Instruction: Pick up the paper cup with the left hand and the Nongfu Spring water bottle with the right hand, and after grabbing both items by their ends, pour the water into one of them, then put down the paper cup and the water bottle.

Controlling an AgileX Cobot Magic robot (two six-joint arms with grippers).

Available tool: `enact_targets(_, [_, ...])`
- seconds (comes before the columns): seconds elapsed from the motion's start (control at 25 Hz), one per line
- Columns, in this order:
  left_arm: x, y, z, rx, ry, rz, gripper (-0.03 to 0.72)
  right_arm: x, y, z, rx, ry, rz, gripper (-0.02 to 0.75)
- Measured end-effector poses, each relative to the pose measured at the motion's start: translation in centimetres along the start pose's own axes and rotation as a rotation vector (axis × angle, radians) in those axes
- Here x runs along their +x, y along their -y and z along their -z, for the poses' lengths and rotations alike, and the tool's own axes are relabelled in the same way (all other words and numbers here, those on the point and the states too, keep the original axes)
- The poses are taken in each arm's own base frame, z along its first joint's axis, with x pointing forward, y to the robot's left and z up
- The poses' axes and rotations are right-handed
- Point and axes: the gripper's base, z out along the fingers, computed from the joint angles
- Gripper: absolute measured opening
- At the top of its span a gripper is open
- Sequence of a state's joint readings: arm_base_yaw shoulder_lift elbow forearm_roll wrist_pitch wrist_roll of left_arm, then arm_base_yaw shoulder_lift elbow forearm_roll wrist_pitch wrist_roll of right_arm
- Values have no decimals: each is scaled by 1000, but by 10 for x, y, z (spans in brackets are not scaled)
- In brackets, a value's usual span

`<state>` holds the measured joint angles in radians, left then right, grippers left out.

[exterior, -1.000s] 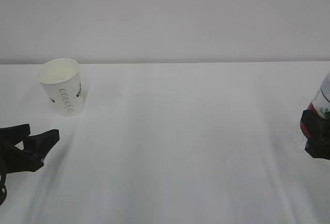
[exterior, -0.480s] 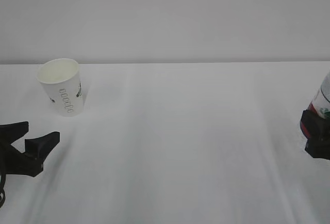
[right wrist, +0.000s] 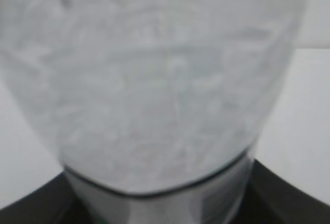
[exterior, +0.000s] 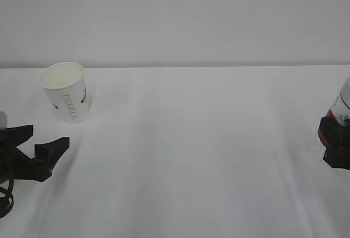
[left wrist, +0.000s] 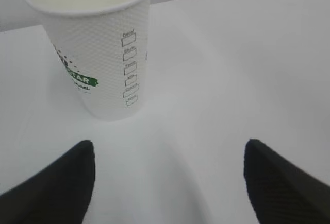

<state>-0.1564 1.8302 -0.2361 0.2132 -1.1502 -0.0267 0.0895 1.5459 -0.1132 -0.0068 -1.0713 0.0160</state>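
Standing upright on the white worktop (exterior: 186,139), the paper cup (exterior: 66,91) faces our wide-open left tool (exterior: 39,142); our right tool (exterior: 334,149) grips the water bottle (exterior: 343,106)

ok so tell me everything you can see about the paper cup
The paper cup is white and tapered, wider at its rolled rim, with a finely dimpled wall that looks like embossed paper. Its side carries a column of small grey checkboxes and some dark green lettering. It stands upright and open on the white table, far left in the exterior view, and its inside looks pale and blank. Nothing touches it: the left hand sits open in front of it, short of the cup.
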Motion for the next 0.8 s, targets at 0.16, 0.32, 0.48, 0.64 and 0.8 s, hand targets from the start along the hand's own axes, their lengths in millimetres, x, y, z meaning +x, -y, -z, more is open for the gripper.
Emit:
enact_targets(0.16, [7,-1,-4,-2,-29,8,692,0,0,0,0,0,0,449])
enact_targets(0.32, [7,-2,-9,-2,-26,7,691,0,0,0,0,0,0,449])
enact_targets(0.48, [6,-2,-10,-1,-23,5,681,0,0,0,0,0,0,449])
enact_targets(0.64, [6,-2,-10,-1,-23,5,678,0,0,0,0,0,0,449])
enact_targets(0.8, [0,-4,-17,-4,7,0,678,0,0,0,0,2,0,449])
